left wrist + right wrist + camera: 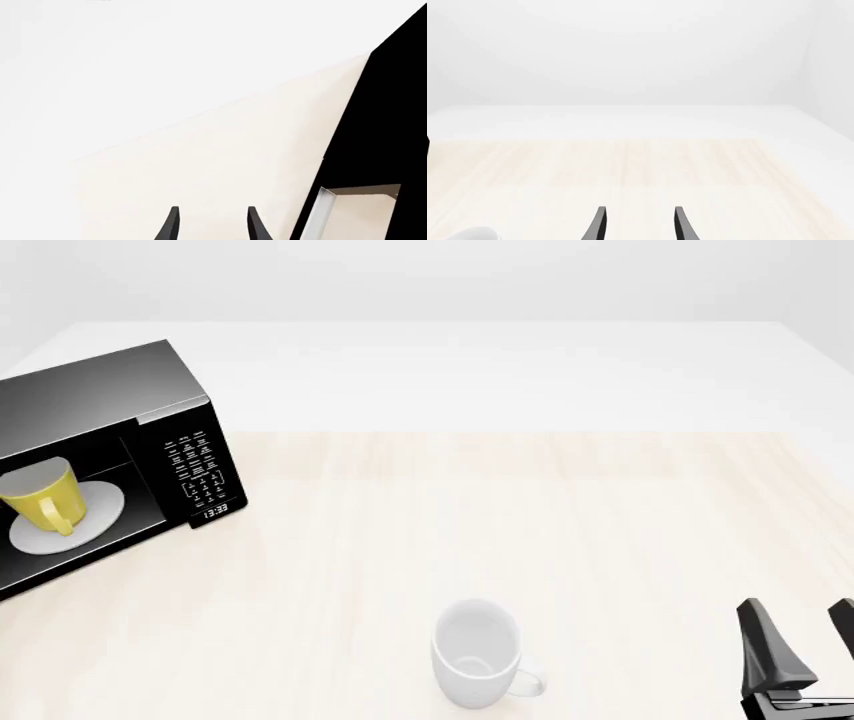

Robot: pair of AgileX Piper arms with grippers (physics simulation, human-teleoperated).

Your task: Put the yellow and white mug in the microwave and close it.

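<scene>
The yellow and white mug already sits on the turntable inside the microwave — only the closing remains. The left gripper, fingers apart and empty, has the black door just beside it and must swing it shut. The clock reads 13:33.
</scene>
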